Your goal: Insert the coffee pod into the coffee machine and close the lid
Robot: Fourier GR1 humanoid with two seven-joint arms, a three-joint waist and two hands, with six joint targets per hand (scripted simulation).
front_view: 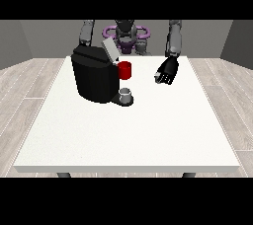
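the hand at the view's right (pixel 167 71) is hanging above the white table (pixel 148 130), palm turned inward, its fingers curling partly downward and holding nothing. nothing is lying between its fingers and thumb, and it is touching no object. its grey forearm (pixel 174 39) is rising behind it toward the robot (pixel 126 34) at the far edge of the table.

toward the view's left of this hand, well apart from it, the black coffee machine (pixel 94 75) is standing on the table. its grey lid (pixel 110 50) is tilting up and open, slanting over the top of the machine on the side nearer the hand. just below the lid, on the face of the machine that is pointing toward the hand, a red thing at the machine (pixel 125 70) is showing; it is sitting nearer the hand than the machine's body is, at about the hand's own height in the view.

lower than the hand and toward the view's left of it, a small grey thing (pixel 126 93) is resting on the dark base at the foot of the machine, directly beneath the red thing. whether this is the coffee pod or a cup i cannot tell, so the pod's place is not plainly showing.

the other hand is not showing: the arm at the view's left (pixel 87 32) is reaching down behind the machine, and the machine is hiding whatever is at its end. the near stretch of table in front of the hand is lying bare and white.
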